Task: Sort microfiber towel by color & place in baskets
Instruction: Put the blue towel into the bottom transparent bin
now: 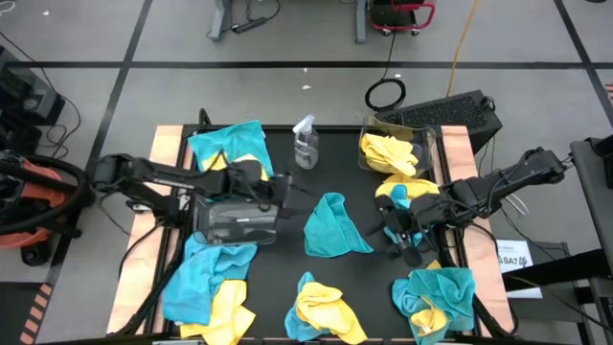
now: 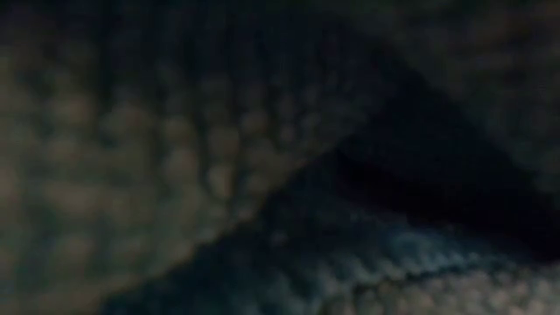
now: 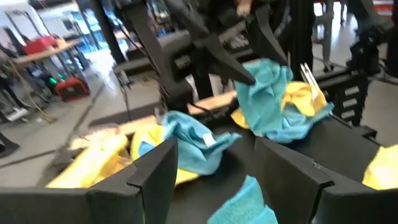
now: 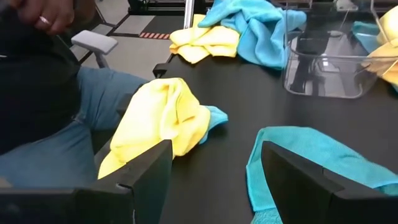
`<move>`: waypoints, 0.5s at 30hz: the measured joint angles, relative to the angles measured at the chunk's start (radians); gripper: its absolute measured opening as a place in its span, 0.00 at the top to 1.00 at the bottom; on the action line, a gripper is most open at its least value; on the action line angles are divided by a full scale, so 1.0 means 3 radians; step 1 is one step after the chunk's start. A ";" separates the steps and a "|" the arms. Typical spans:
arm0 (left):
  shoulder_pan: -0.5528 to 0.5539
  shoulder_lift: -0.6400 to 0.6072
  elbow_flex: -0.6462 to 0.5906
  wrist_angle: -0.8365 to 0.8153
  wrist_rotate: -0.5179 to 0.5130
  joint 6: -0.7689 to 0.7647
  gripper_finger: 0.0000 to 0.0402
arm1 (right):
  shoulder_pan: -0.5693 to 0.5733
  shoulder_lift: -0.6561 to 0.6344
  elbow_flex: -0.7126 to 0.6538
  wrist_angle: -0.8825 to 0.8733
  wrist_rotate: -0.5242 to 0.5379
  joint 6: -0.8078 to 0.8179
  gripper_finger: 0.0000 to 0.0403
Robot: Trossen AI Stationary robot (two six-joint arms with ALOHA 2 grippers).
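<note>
You see a crumpled teal towel (image 1: 334, 226) lying mid-table without clear long axis, between both empty, spread grippers (image 1: 287, 184) (image 1: 391, 230).

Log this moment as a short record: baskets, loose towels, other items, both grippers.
far-right basket: holds yellow towels
left basket: looks empty, under the left arm
centre towel: teal, lying alone on the mat
mixed piles: near edge, near-right corner, left side
spray bottle: upright, far centre
left gripper: open, holding nothing, right of left basket
right gripper: open, holding nothing, right of centre towel
</note>
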 joint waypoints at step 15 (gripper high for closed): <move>-0.0227 0.0969 0.0390 -0.0171 0.0058 0.0199 0.45 | 0.0047 0.0000 0.0000 -0.0011 0.0069 0.0013 0.40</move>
